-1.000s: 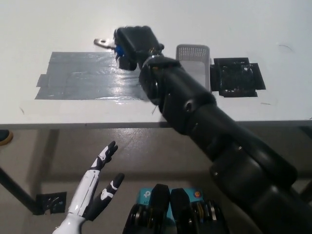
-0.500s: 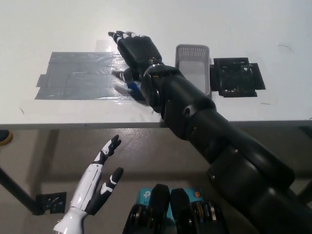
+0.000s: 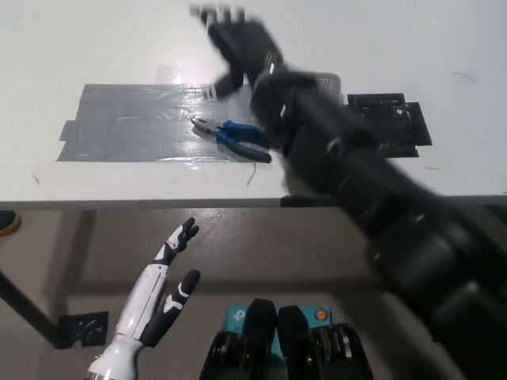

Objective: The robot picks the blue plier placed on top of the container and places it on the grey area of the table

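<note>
White left hand (image 3: 154, 309) is held below the tabletop's front edge, fingers spread, nothing gripped. Grey area (image 3: 119, 123) is taped on the tabletop's left half, reaching close to the front edge. Blue plier (image 3: 231, 136) is laid flat on its right end, touched by no hand. Black right hand (image 3: 238, 39) is raised above, blurred, fingers spread, empty. Container (image 3: 337, 87) is mostly hidden behind the arm. Placement is judged done; only arm retraction is left.
</note>
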